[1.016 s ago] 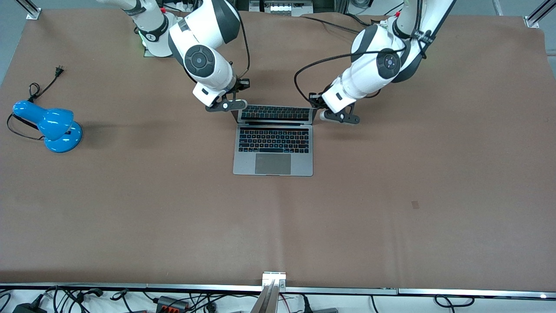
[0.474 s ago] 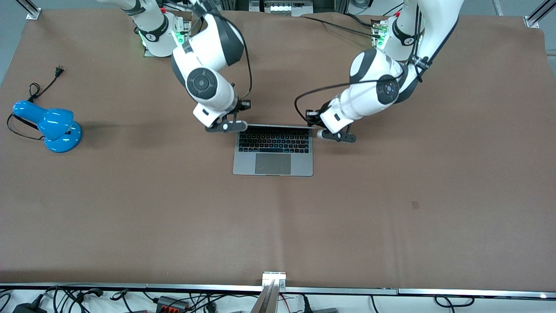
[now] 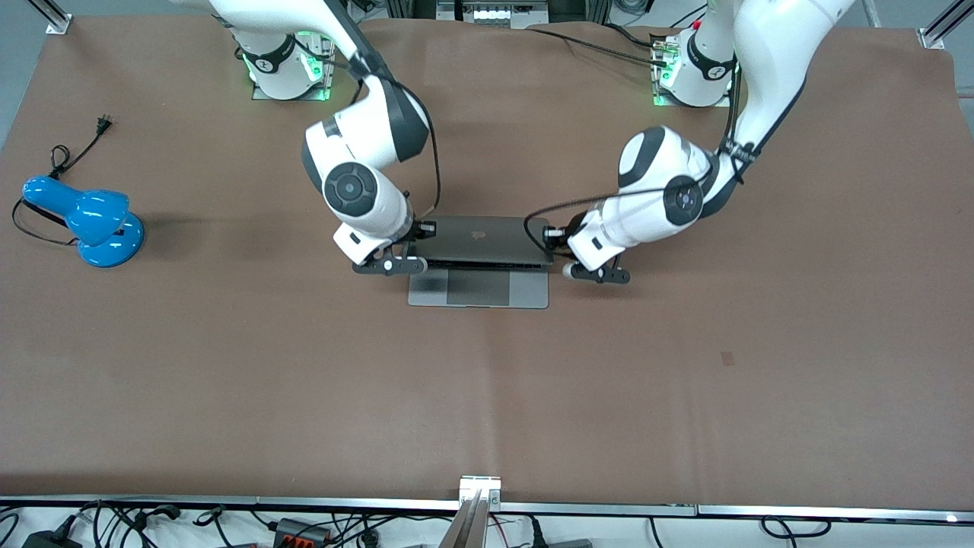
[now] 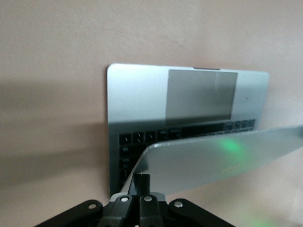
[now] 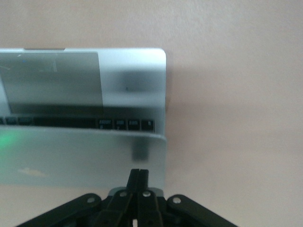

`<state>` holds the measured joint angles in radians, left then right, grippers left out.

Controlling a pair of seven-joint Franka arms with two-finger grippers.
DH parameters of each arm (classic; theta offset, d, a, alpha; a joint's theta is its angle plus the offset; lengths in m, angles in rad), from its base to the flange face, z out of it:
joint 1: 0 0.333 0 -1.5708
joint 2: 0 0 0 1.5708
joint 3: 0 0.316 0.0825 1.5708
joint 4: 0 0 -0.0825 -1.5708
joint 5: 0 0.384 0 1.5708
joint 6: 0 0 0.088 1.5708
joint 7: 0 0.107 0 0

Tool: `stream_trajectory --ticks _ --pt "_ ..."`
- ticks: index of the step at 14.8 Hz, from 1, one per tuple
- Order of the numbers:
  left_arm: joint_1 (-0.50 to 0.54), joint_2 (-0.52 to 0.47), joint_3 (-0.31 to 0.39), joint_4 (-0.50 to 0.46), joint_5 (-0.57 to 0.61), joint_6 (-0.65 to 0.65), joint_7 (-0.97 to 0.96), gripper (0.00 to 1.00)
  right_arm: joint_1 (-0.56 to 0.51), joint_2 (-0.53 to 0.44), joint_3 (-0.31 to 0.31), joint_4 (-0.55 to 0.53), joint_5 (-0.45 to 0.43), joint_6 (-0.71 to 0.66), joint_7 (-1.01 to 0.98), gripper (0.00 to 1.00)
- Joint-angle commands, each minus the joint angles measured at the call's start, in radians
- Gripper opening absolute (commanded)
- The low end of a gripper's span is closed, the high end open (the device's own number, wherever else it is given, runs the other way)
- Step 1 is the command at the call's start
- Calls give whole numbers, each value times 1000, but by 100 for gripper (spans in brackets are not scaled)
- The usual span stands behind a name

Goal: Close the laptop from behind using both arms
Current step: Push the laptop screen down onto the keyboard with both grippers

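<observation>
The laptop (image 3: 479,261) lies on the brown desk mat (image 3: 685,380), near the middle of the desk and somewhat closer to the edge where the 2 arm bases stand than to the front-camera edge. Its lid is tilted far down over the keyboard but not shut: a strip of palm rest and trackpad (image 3: 478,288) shows past the lid's free edge, and both wrist views show a gap with keys under it. The right gripper (image 3: 389,266) rests against the lid's corner toward the right arm's end of the desk, its fingers clenched together with nothing between them; the left gripper (image 3: 596,274) sits at the opposite corner, fingers likewise pressed together and empty. The main risk, as I judge it, is uneven pushing: if 1 arm descends faster, the lid could twist or the base could skid on the mat. In the left wrist view the lid looks slanted, though that may be the camera's angle. Pressing on after the lid meets the base could load the hinge or screen, and fingertips so close to the side edges could slip off. The only marking readable is the dark apple logo (image 3: 479,235) on the lid; no text is legible. A blue desk lamp (image 3: 85,217) sits unplugged near the right arm's end.
</observation>
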<state>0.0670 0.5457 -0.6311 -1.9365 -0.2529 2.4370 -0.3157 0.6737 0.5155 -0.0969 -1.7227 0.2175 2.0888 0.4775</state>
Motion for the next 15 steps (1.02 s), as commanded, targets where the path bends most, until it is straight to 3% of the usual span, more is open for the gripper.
stream_trajectory --ticks 1,10,15 --pt "-38 91 24 83 79 4 -51 0 3 81 0 69 -17 25 29 0" --pt "-156 178 146 117 106 108 -59 0 12 216 -7 123 -17 92 29 0" --pt "-170 195 162 122 109 140 -54 0 20 232 -7 124 -15 96 39 0"
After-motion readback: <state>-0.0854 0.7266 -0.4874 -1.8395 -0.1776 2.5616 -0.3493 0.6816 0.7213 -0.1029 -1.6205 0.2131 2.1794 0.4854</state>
